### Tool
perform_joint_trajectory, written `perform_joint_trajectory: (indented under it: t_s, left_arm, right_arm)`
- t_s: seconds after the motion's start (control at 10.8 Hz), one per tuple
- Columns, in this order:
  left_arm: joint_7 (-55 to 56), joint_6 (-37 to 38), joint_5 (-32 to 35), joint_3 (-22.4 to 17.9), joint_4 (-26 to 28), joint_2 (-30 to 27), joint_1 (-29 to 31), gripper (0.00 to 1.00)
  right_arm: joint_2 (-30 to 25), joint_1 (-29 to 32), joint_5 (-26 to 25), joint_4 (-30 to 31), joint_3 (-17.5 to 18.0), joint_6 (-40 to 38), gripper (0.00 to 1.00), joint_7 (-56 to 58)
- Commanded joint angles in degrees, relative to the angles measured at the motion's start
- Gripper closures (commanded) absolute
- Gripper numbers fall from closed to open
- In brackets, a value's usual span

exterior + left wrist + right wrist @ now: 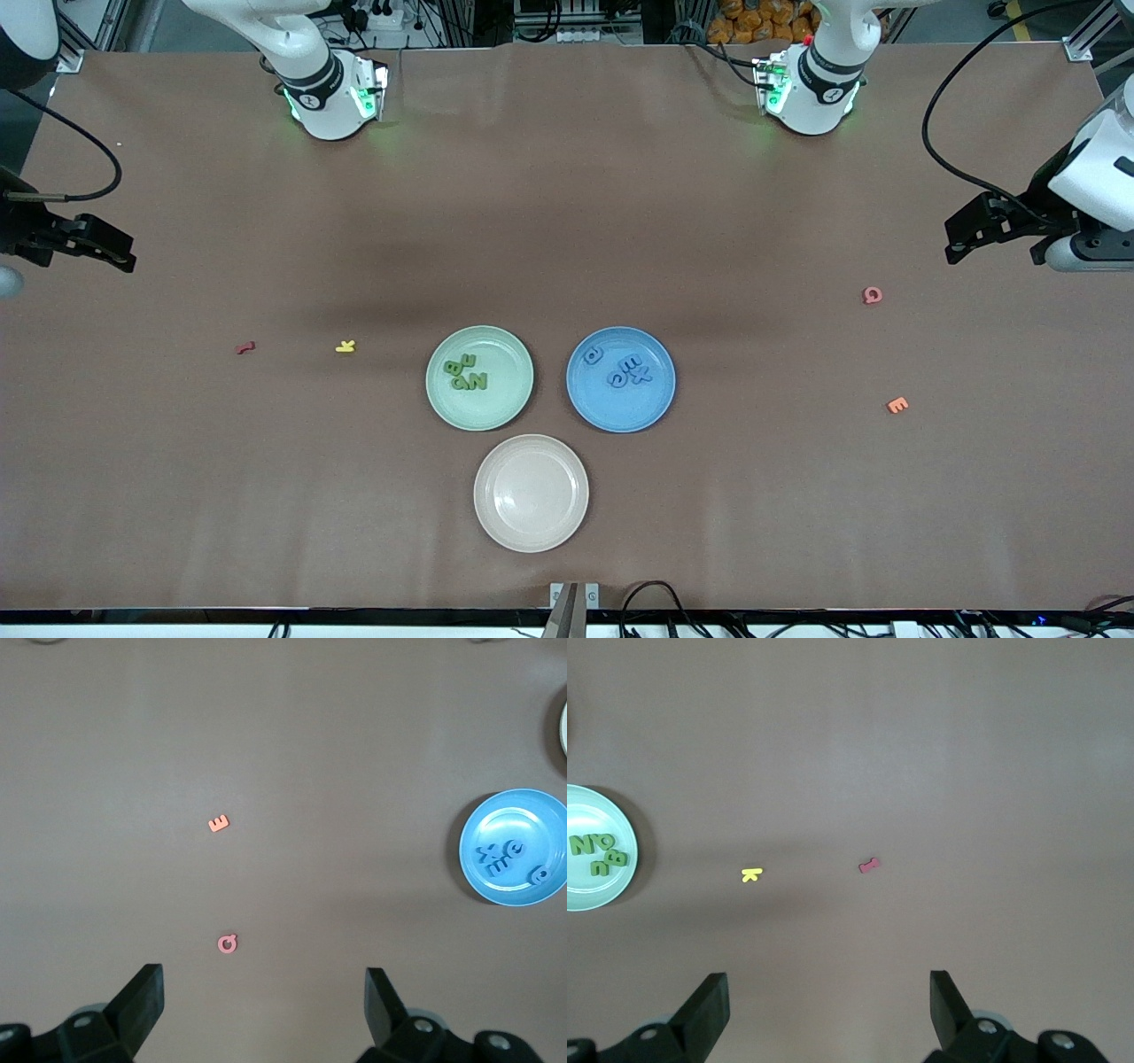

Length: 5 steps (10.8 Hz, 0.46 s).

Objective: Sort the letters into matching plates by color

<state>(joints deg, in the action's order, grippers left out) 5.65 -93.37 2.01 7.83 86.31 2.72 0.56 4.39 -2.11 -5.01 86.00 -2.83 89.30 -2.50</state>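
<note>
Letters sorted, we judge: green letters (465, 372) in mint plate (509, 400), blue letters (627, 370) in blue plate (651, 409), both mid-frame. Cream plate (532, 523) bare. Red, yellow, pink, orange strays remain on table (567, 221), no matching plate.

Left claw (266, 997), right claw (828, 997) wide open, empty, parked at frame edges. Wrist views confirm gaps; front view alone shows all plates.
</note>
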Motion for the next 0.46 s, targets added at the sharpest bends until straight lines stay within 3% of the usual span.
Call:
perform_joint_trajectory:
  t_s: [0.0,0.37]
  left_arm:
    - [-1.9,-0.6,-0.5,-0.3,0.7,-1.0,0.0,0.0]
    - [-1.9,-1.2,-0.4,-0.3,0.8,-1.0,0.0,0.0]
  right_arm:
    - [-1.6,-0.3,-0.2,-0.4,0.3,-1.0,0.0,-1.4]
    - [-1.5,-0.3,-0.1,-1.7,0.4,-3.2,0.0,-1.5]
